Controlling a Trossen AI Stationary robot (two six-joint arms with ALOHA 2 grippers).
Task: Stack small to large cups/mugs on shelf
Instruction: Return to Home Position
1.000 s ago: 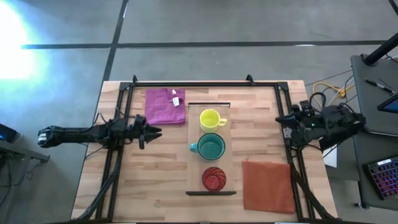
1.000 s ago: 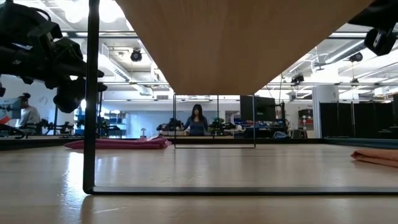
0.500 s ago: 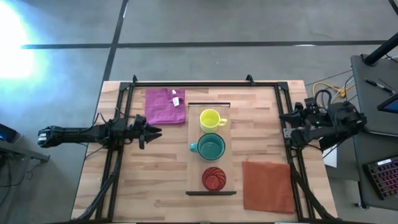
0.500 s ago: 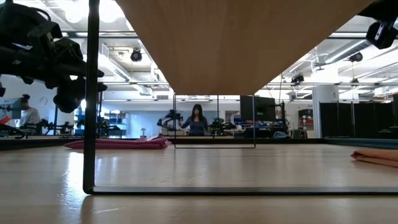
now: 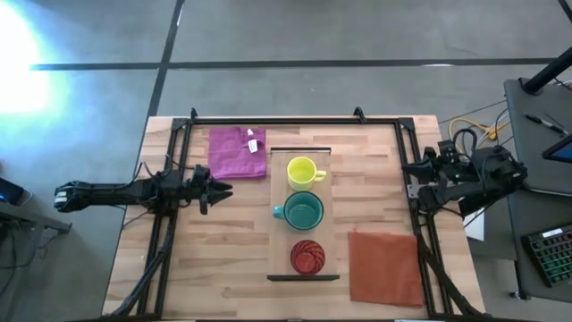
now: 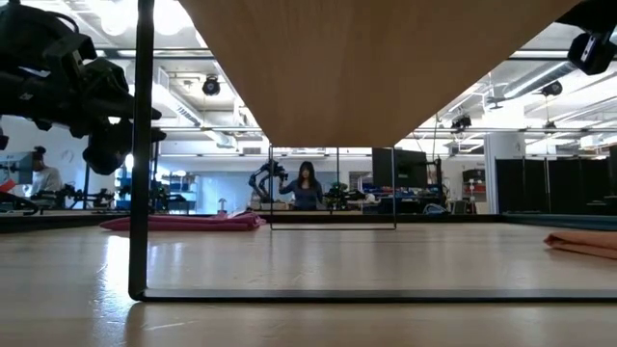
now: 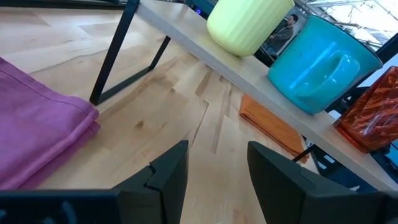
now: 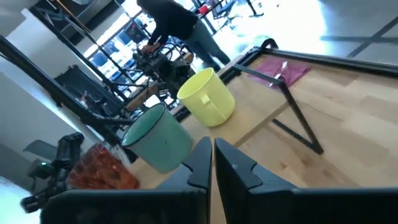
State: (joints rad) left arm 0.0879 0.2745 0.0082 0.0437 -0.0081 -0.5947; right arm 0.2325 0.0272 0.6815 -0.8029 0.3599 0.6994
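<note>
The shelf (image 5: 279, 243) is a pale wood board raised on black legs at the table's middle; its underside shows in the low view (image 6: 386, 67). On it three cups stand in a row: a yellow mug (image 5: 303, 170) farthest, a teal mug (image 5: 302, 211) in the middle, a red-orange ribbed cup (image 5: 307, 257) nearest. They also show in the left wrist view: yellow mug (image 7: 245, 25), teal mug (image 7: 320, 62), red cup (image 7: 373, 112). My left gripper (image 5: 227, 189) (image 7: 214, 168) is open and empty, left of the shelf. My right gripper (image 5: 405, 170) (image 8: 212, 158) is shut and empty at the table's right edge.
A folded magenta cloth (image 5: 237, 152) lies at the far left of the shelf. An orange-red cloth (image 5: 384, 266) lies at the near right. Black frame rails (image 5: 170, 224) run along the table's left and right sides. A person (image 6: 306, 185) stands in the room beyond.
My right gripper has drawn back a little toward the table's right edge and risen slightly. The cups and the shelf have stayed where they were.
</note>
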